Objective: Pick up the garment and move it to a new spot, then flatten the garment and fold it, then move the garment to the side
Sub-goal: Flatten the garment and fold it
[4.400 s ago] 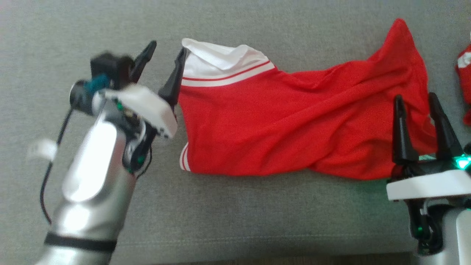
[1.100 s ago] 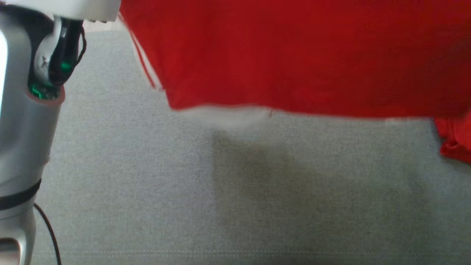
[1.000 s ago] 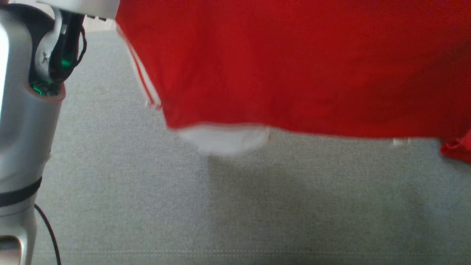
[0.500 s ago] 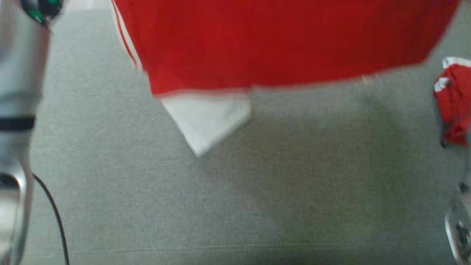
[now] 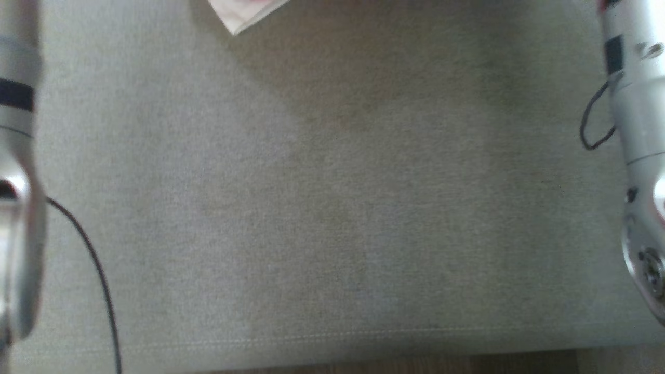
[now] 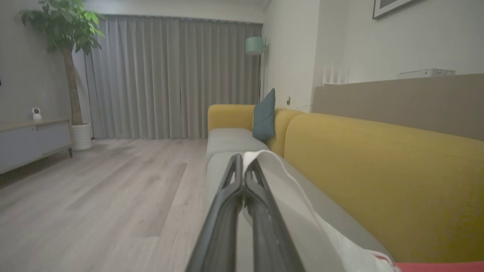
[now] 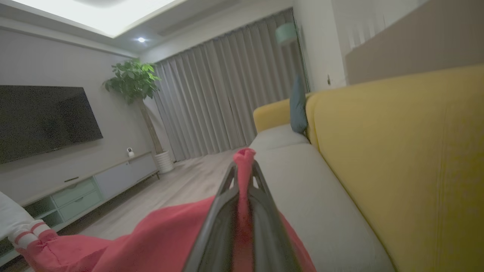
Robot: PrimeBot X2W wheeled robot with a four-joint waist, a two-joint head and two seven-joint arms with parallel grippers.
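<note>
The garment is red with white trim and is held up off the grey sofa seat [image 5: 322,208]. In the head view only its white corner [image 5: 244,13] hangs in at the top edge, between my left forearm [image 5: 18,171] and right forearm [image 5: 636,130]. My left gripper [image 6: 245,160] is shut on the garment's white part [image 6: 302,211], and red cloth [image 6: 438,267] trails off at the lower right. My right gripper [image 7: 244,166] is shut on a fold of the red cloth [image 7: 151,241], which hangs down to the left with a white-striped cuff [image 7: 26,232].
The yellow sofa back [image 6: 378,170] runs along the right with a teal cushion [image 6: 264,115] at the far end. The seat's front edge [image 5: 332,345] lies near the bottom of the head view. Wood floor [image 6: 94,196], a plant [image 6: 68,56] and a TV cabinet [image 7: 94,181] lie to the left.
The garment has gone up and out past the top of the head view, leaving only its white corner. The picture has shifted too, and the red cloth at the right edge has dropped out.
</note>
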